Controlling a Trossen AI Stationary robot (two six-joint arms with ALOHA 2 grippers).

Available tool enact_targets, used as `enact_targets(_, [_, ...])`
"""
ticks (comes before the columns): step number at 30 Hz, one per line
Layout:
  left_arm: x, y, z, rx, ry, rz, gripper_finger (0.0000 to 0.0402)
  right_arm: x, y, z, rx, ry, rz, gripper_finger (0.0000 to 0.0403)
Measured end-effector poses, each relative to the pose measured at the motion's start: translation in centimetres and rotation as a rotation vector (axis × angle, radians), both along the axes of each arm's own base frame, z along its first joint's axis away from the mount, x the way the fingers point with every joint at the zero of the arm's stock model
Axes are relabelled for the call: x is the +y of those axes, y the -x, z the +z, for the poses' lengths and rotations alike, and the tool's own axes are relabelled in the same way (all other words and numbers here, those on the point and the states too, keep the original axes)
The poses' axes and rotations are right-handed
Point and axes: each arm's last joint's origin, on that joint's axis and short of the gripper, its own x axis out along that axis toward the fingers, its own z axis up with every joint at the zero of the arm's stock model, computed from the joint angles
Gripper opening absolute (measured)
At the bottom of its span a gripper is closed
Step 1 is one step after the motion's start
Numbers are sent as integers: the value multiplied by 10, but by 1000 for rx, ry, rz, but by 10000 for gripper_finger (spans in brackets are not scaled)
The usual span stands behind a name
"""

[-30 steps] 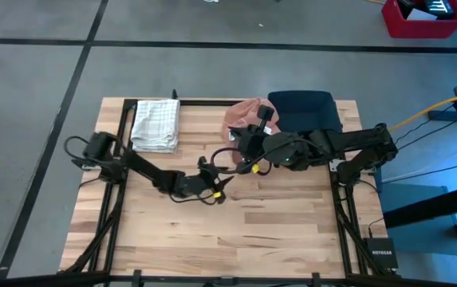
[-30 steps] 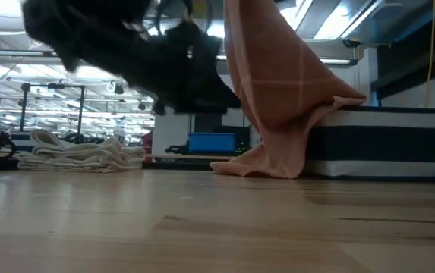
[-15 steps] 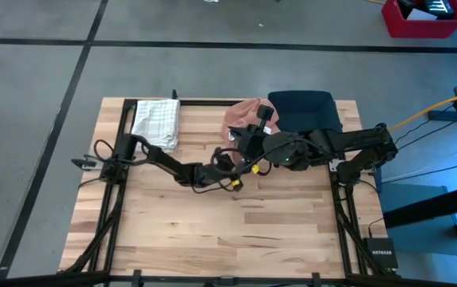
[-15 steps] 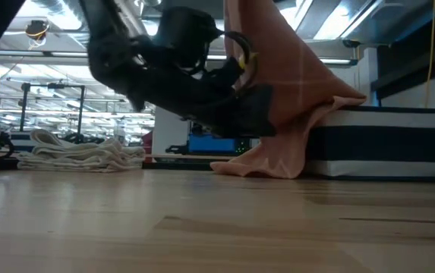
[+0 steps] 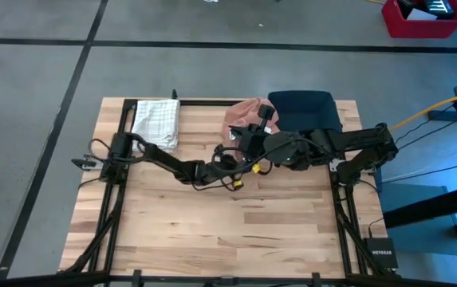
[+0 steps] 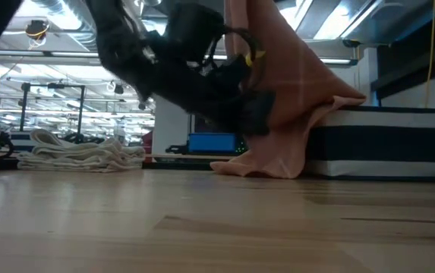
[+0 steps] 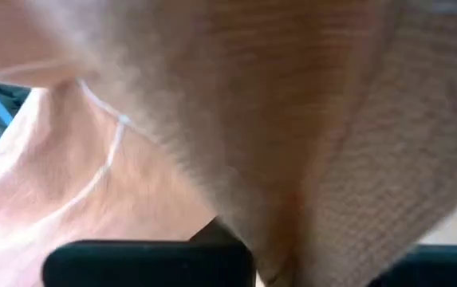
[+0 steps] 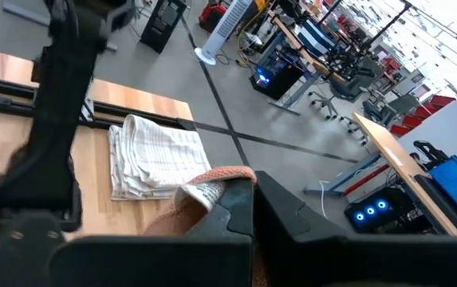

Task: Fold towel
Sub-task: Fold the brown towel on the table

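Observation:
A salmon-pink towel (image 5: pixel 242 112) hangs from my right gripper (image 5: pixel 250 134) over the table's far middle. Its lower end (image 6: pixel 263 165) lies bunched on the wood, and one fold rests on the edge of a dark box (image 6: pixel 340 101). My right gripper (image 8: pixel 254 199) is shut on the towel's top. My left gripper (image 5: pixel 236 171) reaches in from the table's left and is shut on the hanging cloth (image 6: pixel 282 83) lower down. In the left wrist view the pink cloth (image 7: pixel 212 96) fills the picture. My left gripper has a fold of the hanging cloth (image 7: pixel 292 239) between its two fingers, coming in roughly level from the table's left. How many layers it has, I cannot tell. The cloth runs upward from the fingers, slack. My right gripper pinches the towel's upper edge (image 8: pixel 210 185) between its shut fingers. The towel hangs below them, its lower end on the table.
A folded white checked towel (image 5: pixel 156 123) lies at the table's far left, a low stack in the low view (image 6: pixel 80 155). A dark blue box (image 5: pixel 304 108) stands at the far right beside the hanging towel. Bare wood (image 5: pixel 236 231) spans the near half.
My left gripper has gone from the middle of the table toward the right edge and a little down, reaching the hanging pink towel, and now has cloth between its fingers. The towel hangs much as before.

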Motion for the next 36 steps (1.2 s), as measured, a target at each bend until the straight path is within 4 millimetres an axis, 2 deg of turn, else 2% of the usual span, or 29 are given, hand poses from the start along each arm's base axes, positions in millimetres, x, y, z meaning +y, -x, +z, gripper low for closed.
enact_targets(3, [-21,12,20,96,-21,-53,3,3,7,5,-19,-8,12,5])
enact_targets(6, [-47,33,54,176,-99,-91,3,5,17,13,-44,-24,22,5])
enact_targets(11, [-81,95,120,251,-208,-126,2,3,34,20,-43,-45,22,5])
enact_targets(15, [-87,148,161,210,-153,-141,1,-1,45,24,-33,-60,9,5])
enact_targets(19, [-79,193,195,128,-94,-177,1,-3,50,24,-14,-64,12,5])
enact_targets(25, [-51,246,243,-55,-30,-190,1,-11,53,26,-8,-9,-73,5])
enact_targets(31, [-16,294,296,-239,-64,-60,1,-45,72,48,-100,26,-197,5])
enact_targets(36, [6,323,326,-322,-107,52,1,-76,86,66,-184,42,-245,5])
